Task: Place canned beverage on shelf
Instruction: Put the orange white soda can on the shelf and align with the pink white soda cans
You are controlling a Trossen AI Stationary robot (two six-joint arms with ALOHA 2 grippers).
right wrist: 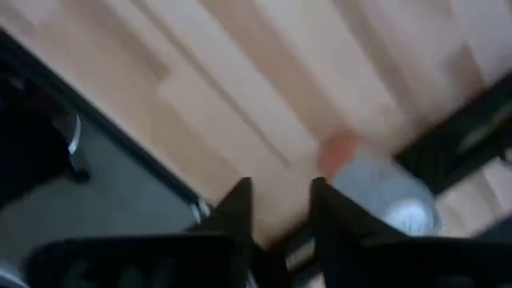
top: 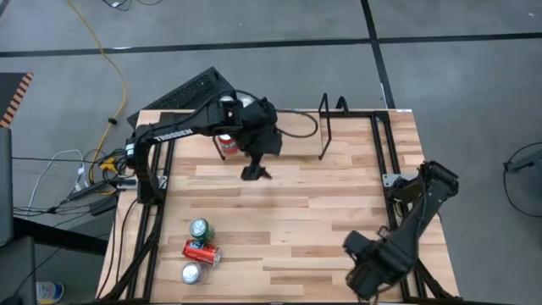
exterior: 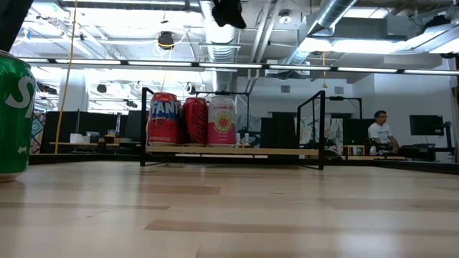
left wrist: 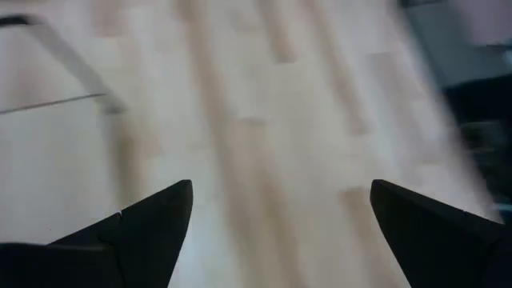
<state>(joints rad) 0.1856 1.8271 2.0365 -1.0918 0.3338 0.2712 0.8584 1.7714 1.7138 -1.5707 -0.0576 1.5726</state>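
The green can (exterior: 14,118) stands nearest the low camera, upright at the near left of the wooden table (top: 296,212).

**Progress**
- The shelf (exterior: 233,151) sits at the far side of the table. The low view shows 3 cans upright on it, side by side at its left end: a red Fanta can (exterior: 163,118), a dark red can (exterior: 195,120) and a pink can (exterior: 221,120).
- The right part of the shelf, up to its right end loop (exterior: 313,122), is unoccupied.
- 3 cans wait at the near left: the green can upright, a red can (top: 201,252) lying on its side, and a silver-topped can (top: 191,273) upright. Judged from this, roughly half the work is done.

**Grippers**
- Left gripper (left wrist: 280,216): raised above the table just in front of the shelf, jaws wide apart, holding nothing.
- Right gripper (right wrist: 278,210): moving above the near right of the table, jaws slightly apart, holding nothing.

**Edges and clearance**
- Black rails (top: 385,161) run along the left and right table edges; the waiting cans stand just beside the left rail.
- The table centre between shelf and waiting cans is unobstructed, giving the left arm a direct path.
- Judgement: further placements should go right of the pink can, clear of the right end loop.
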